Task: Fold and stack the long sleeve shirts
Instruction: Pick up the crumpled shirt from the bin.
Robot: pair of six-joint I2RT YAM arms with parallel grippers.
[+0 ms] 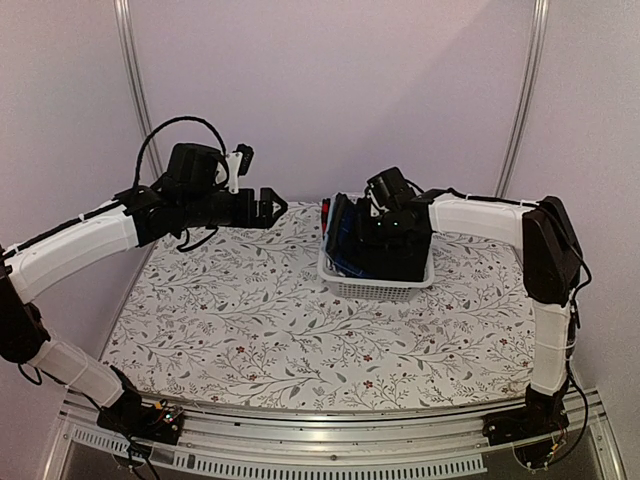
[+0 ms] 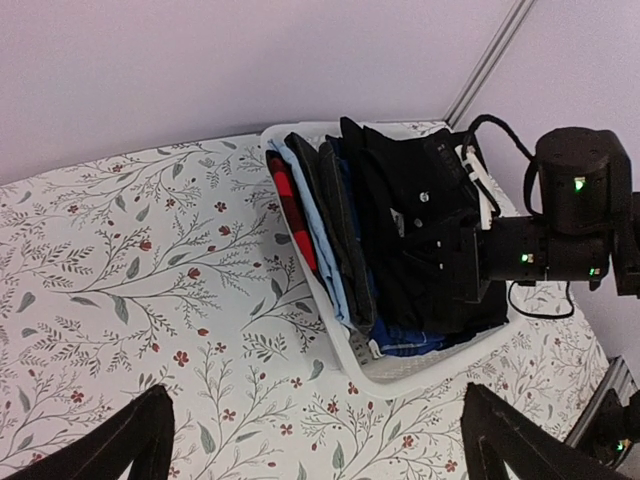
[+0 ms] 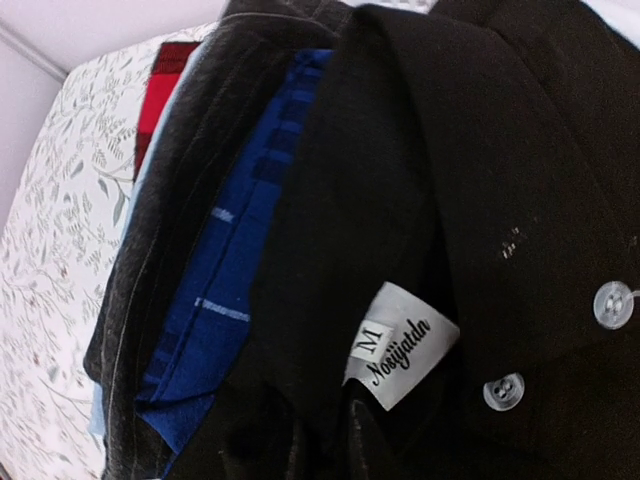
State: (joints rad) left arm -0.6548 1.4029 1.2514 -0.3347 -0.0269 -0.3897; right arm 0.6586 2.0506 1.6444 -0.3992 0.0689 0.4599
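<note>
Our left gripper (image 1: 268, 207) hangs above the floral tablecloth (image 1: 230, 320) with its jaws spread wide and nothing between them, just left of the white slotted basket (image 2: 385, 372). We see the long sleeve shirts (image 2: 335, 230) standing folded on edge inside that basket: red-and-black, pale blue, charcoal, blue plaid, then the black collared shirt (image 3: 400, 180) with pale buttons (image 3: 612, 303) and an M label (image 3: 400, 345). Our right gripper (image 1: 388, 235) is down against that black shirt; its jaws are nearly shut, though we cannot tell whether they are moving.
</note>
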